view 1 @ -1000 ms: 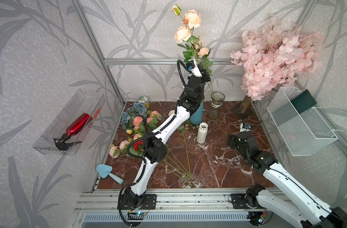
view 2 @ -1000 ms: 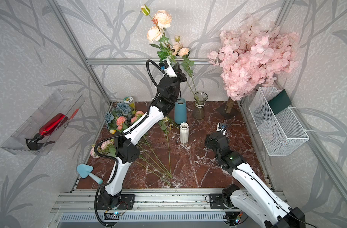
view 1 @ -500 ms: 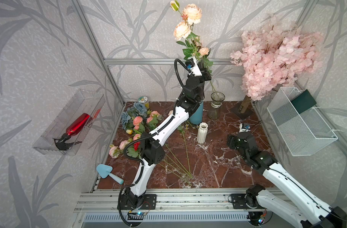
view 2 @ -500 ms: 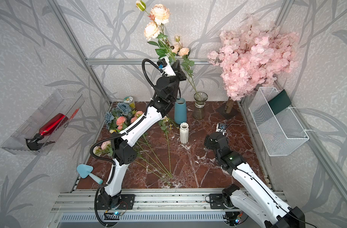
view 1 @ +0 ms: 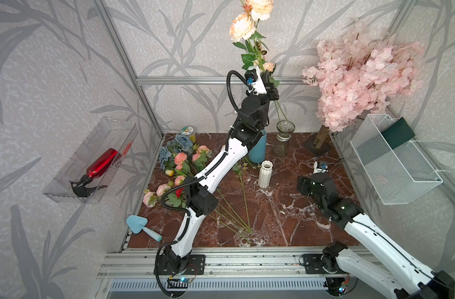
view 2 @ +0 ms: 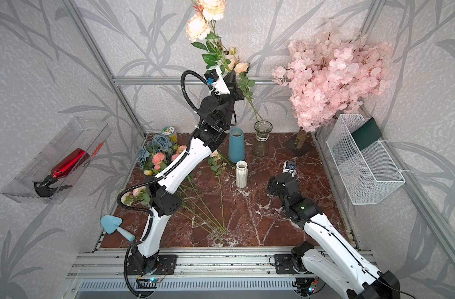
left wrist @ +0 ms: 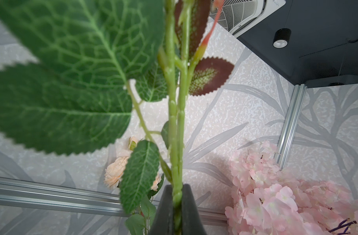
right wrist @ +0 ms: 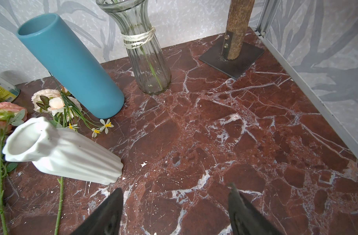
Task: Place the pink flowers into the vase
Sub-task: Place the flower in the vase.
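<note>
Starting at the left wall: one clear tray (view 1: 110, 129) with one red spray bottle (view 1: 102, 164) lying in it, well away from the action. Below that, one blue trowel (view 1: 141, 227) lies at the edge of the surface (view 1: 273, 220).

Next comes the pile of loose stems. I count two blue-grey flowers (view 1: 182, 141) and roughly half a dozen spare pink blooms (view 1: 180, 158), all lying flat with their stems fanned toward the front. My guess is they're waiting their turn.

The left tool (left wrist: 177, 186) is way up high, clamped tight on the green stem of the pink flowers (view 1: 240, 27). That sprig shows two big peach heads. It's held that high because the stem is long. The stem slants down into the glass vase (view 2: 262, 139), and the right wrist view shows a green stem inside the glass, so it looks like it's mid-insertion.

There are three vases total: the blue vase (view 2: 236, 146), the white ribbed vase (view 2: 241, 174) and the glass one, all upright and near each other.

Further right there's one blossom tree (view 1: 361, 75) on its trunk. The right tool (right wrist: 175, 187) hangs low over bare marble with its jaws wide apart and nothing in them, probably keeping clear. Last is one wire basket (view 1: 397, 168) on the right wall.
</note>
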Controlling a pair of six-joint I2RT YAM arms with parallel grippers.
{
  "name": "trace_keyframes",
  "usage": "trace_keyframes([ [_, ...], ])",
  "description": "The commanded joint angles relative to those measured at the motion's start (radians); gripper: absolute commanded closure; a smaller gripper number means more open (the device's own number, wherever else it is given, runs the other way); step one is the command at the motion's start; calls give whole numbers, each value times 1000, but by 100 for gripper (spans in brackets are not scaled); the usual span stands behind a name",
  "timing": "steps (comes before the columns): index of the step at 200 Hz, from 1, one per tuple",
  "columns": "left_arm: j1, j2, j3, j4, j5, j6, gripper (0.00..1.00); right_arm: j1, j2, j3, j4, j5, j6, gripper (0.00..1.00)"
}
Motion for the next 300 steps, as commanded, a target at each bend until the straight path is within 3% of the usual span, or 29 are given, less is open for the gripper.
trace_keyframes([
  [1,-4,33,24,20,17,44,100,-2,6,-12,31,2,-15,20],
  [247,-1,288,127,-17,-2,29,100,-2,-23,-39,58,-81,3,21],
  [300,-4,346,155,-29,-19,6,95,-2,-27,-44,62,-88,3,21],
])
